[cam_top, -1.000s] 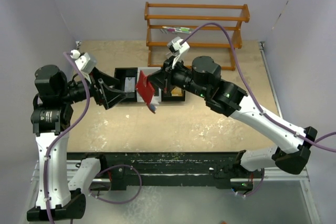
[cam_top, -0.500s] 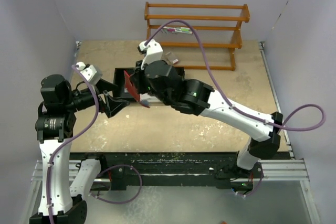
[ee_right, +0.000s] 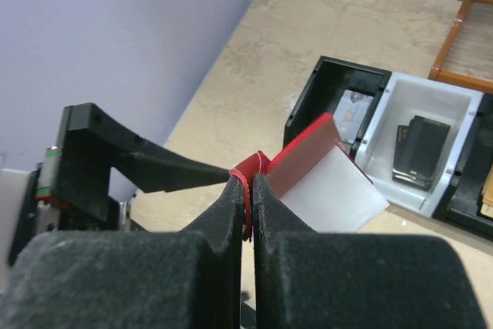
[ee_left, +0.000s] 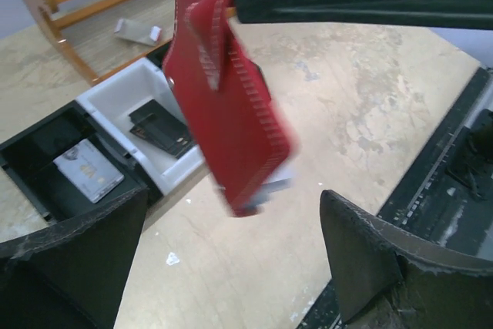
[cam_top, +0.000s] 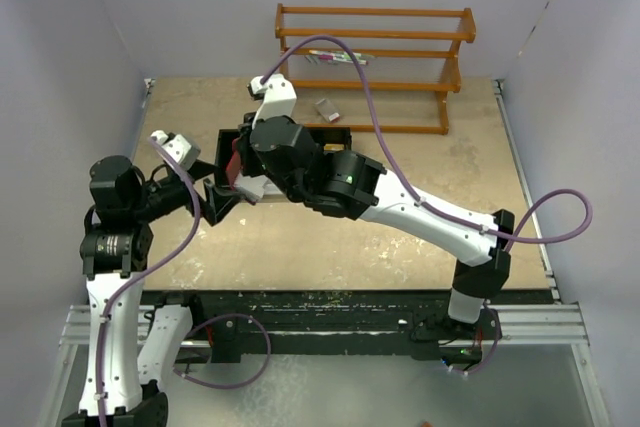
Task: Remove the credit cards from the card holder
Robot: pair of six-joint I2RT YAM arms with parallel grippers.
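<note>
The red card holder [ee_left: 223, 113] hangs in the air, pinched at its top edge by my right gripper [ee_right: 248, 179], which is shut on it. A grey credit card [ee_left: 275, 184] pokes out of its lower end, and its clear sleeve [ee_right: 339, 190] faces the right wrist camera. My left gripper [ee_left: 233, 199] is open, one finger on each side below the holder, not touching it. Seen from above, the holder [cam_top: 236, 159] is just up and right of the left gripper [cam_top: 218, 197]. Another silver card [ee_left: 87, 169] lies in the tray's black compartment.
The black-and-white tray [cam_top: 340, 134] sits behind the grippers; a dark block [ee_left: 162, 129] lies in its white compartment [ee_right: 400, 90]. A wooden rack [cam_top: 375, 67] stands at the back, with a small flat grey piece [cam_top: 326, 107] on the table behind its low front bar.
My right arm has swung left with the card holder, bringing it over the left gripper. The left gripper has opened wider and moved down.
</note>
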